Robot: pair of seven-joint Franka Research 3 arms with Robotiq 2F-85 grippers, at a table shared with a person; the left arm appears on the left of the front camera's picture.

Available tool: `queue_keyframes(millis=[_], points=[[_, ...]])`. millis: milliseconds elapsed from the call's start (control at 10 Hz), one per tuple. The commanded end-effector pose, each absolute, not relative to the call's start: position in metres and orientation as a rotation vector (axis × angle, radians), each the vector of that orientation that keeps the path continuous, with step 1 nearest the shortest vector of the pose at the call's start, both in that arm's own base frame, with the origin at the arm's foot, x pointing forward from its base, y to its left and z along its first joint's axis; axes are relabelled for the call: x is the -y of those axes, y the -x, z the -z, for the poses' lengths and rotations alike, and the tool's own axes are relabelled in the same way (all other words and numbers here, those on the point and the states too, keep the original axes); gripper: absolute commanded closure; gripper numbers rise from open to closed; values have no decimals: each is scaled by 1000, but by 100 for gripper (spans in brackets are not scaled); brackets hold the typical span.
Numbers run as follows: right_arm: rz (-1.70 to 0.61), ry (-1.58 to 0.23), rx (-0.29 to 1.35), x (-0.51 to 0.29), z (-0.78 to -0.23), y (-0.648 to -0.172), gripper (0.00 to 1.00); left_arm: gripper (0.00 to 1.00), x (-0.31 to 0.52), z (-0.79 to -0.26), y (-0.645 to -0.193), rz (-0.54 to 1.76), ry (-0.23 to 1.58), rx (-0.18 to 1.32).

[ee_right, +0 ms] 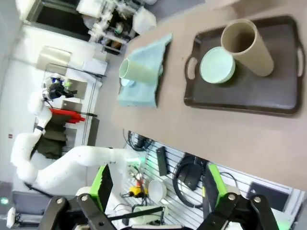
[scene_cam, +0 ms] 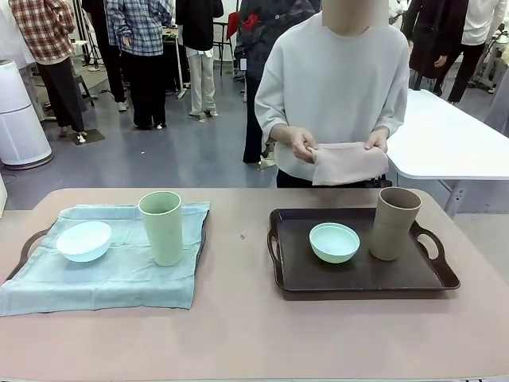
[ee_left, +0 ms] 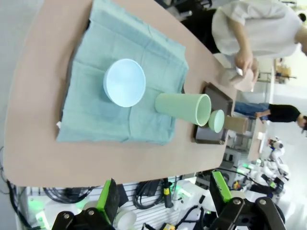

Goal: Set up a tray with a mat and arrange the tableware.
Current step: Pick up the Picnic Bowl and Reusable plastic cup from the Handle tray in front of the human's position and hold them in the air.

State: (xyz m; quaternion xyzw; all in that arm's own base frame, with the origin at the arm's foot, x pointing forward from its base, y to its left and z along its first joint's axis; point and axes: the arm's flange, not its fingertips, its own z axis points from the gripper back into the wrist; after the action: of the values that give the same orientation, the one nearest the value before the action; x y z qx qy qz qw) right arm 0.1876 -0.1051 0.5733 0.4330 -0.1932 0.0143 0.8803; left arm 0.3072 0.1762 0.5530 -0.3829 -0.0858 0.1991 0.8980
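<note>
Pink mat (scene_cam: 348,163) held by person (scene_cam: 334,72); tray (ee_right: 249,98) unlined. Right claw (ee_right: 158,187) and left claw (ee_left: 163,196) both released, empty. Suggest: grip tan cup (ee_right: 252,50), ahead of right claw, mid-wall, lift upright.

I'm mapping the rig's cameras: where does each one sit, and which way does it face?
Front: fixed at the robot's side, facing across the table at the person, who holds a pink cloth.
Left wrist: above the near edge, looking down on the teal mat; left pincer open at the bottom.
Right wrist: likewise above the dark tray; right pincer open, left arm beyond.
Shared: all show the sage cup.
</note>
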Motion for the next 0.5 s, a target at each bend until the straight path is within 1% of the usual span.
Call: queue_keyframes(millis=[0,200,300,400], points=[[-34,-957,424,118,-571,-185,0,0,-170,-558,-302,-386,805,177],[-34,-957,424,118,-571,-185,0,0,-170,-558,-302,-386,805,177],[-15,-899,410,106,-575,-186,0,0,-170,-558,-302,-386,805,177],[47,-935,337,110,-574,-195,0,0,-173,-555,-305,-402,792,170]])
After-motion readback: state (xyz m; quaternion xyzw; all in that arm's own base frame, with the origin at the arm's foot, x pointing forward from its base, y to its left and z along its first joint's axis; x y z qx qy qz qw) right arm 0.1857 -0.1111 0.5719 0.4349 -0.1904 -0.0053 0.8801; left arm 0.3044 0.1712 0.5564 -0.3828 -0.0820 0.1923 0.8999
